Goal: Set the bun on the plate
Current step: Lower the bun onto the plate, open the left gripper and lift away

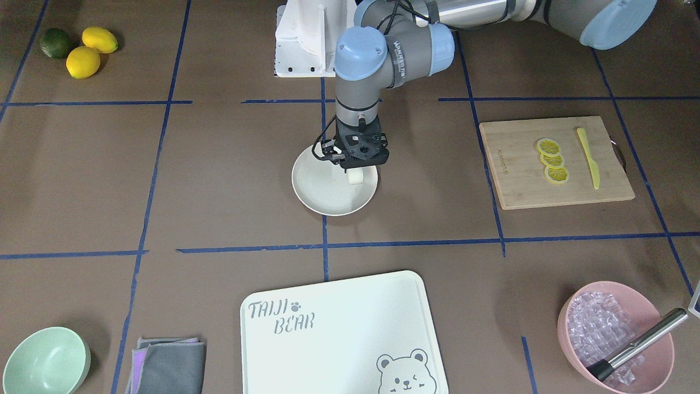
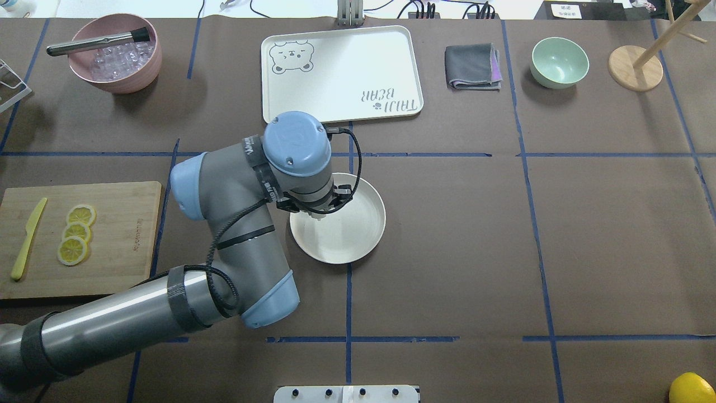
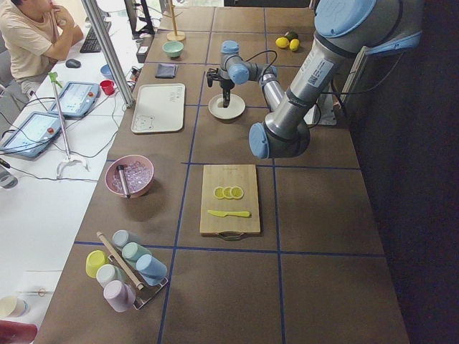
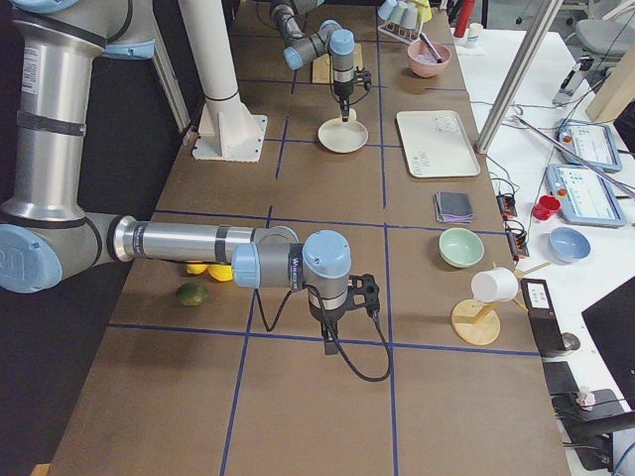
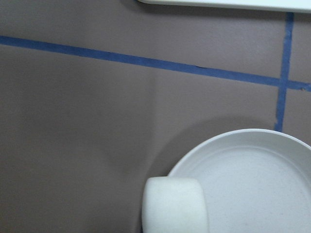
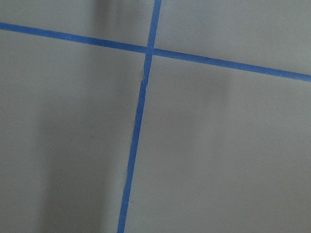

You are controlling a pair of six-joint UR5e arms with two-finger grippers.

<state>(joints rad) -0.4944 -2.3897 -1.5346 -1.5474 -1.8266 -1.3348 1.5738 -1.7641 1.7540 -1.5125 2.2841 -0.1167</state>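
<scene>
Left end effector (image 1: 353, 168): points straight down over the robot's-left edge of the plate (image 1: 309, 191). The jaws are drawn in narrowly on the bun (image 1: 356, 177), so far as the front view shows; the tips are mostly hidden.

Bun: small, white, smooth, round-sided lump. It hangs under the end effector above the plate's rim, partly over the dish and partly over the bench (image 1: 229, 180). In the wrist view it looms large against the plate, so it is judged lifted clear and not yet set down.

Handling, by judgement: light, soft and easily dented, with a smooth skin that may slip. Best held across the rounded sides at mid-height with gentle pressure, then released low over the plate's middle so it cannot roll off.

Plate: round, shallow, cream-white.

Right end effector (image 4: 330, 345): well apart from the plate, high over the bench. Its opening cannot be told.

Also on bench: bear-print board (image 1: 339, 328), beyond the plate on the operators' side; wooden cutting board (image 1: 519, 186) with lemon slices (image 1: 552, 160), on the plate's robot-left side.
</scene>
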